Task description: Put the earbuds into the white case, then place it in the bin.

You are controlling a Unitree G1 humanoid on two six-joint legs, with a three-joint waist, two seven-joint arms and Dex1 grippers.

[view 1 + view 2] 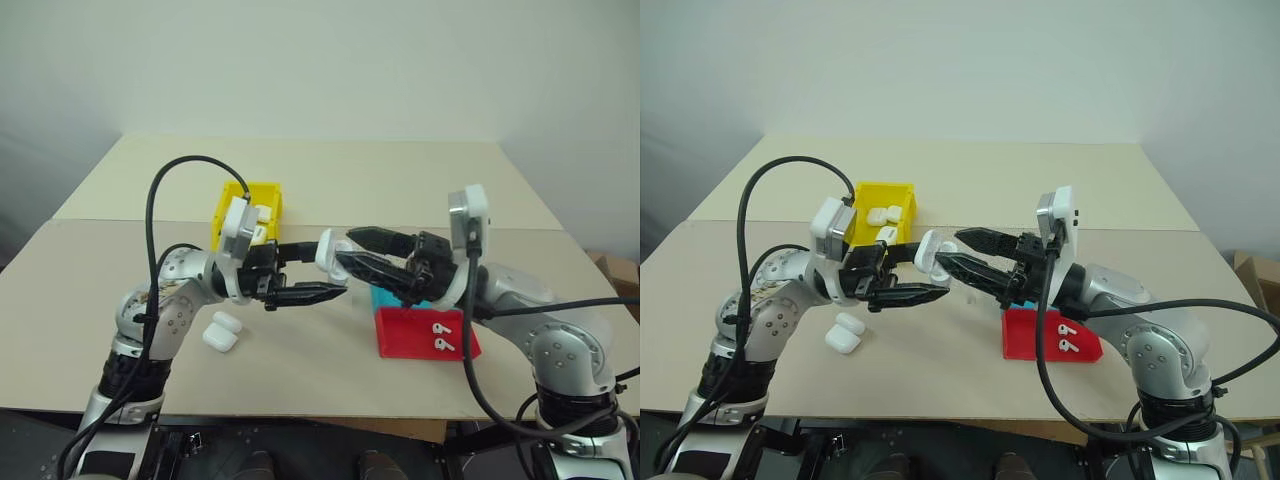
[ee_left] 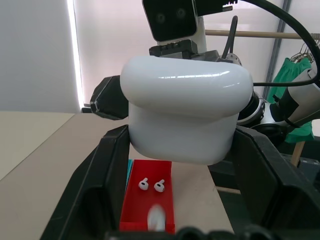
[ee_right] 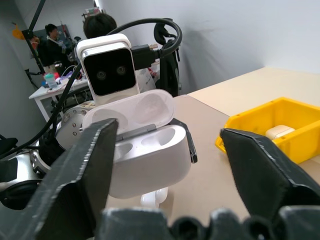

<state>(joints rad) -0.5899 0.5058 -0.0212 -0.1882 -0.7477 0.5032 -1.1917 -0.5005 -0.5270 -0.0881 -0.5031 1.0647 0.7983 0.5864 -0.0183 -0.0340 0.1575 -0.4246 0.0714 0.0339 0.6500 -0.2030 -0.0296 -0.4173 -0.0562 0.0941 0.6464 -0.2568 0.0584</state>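
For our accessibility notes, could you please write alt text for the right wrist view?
The left gripper holds the white case with its lid flipped open, framed by the right gripper's spread black fingers. The yellow bin, holding a white case, sits on the beige table beyond.

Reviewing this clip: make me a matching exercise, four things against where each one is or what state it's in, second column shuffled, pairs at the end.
Things:
1. white case with its lid open
2. two earbuds
3. closed white cases
4. right gripper

Place or state:
A. inside the yellow bin
B. in the red tray
C. clamped in the left gripper
D. open, fingers on either side of the held case

Pairs: 1-C, 2-B, 3-A, 4-D
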